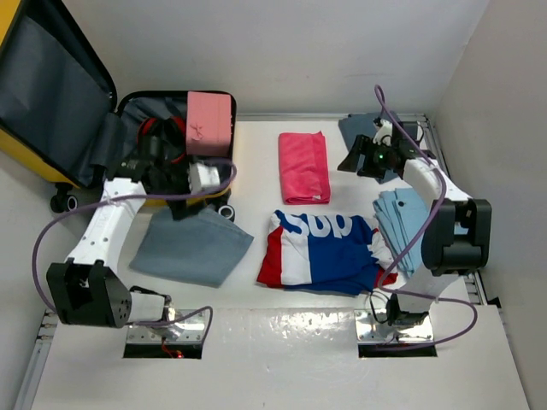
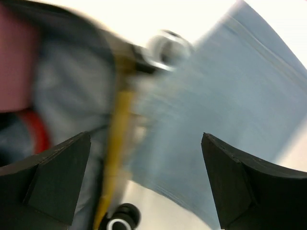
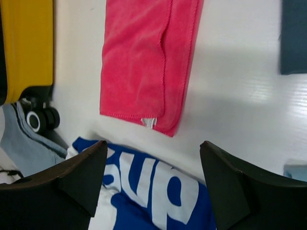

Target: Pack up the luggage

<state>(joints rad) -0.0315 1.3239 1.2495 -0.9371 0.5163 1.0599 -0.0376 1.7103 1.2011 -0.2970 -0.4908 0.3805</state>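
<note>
From above, the suitcase [image 1: 51, 102] lies open at the far left, with a small pink case [image 1: 209, 122] in its base. The left gripper [image 1: 183, 201] hangs at the suitcase's near rim, above a folded grey-blue cloth [image 1: 192, 246]. The right gripper [image 1: 352, 160] hovers beside a pink towel [image 1: 303, 166].

The left wrist view is blurred: the jaws are spread and empty, with the yellow rim and the cloth below.

In the right wrist view the jaws are spread and empty over the towel and a shirt [image 3: 158, 201].

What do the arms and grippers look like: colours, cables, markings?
Both alike: left arm and right arm have white links, black joint housings and a looping purple cable, on bare metal base plates. The fingers are matte black wedges. A green light shows at the right wrist. No visible markings.
</note>
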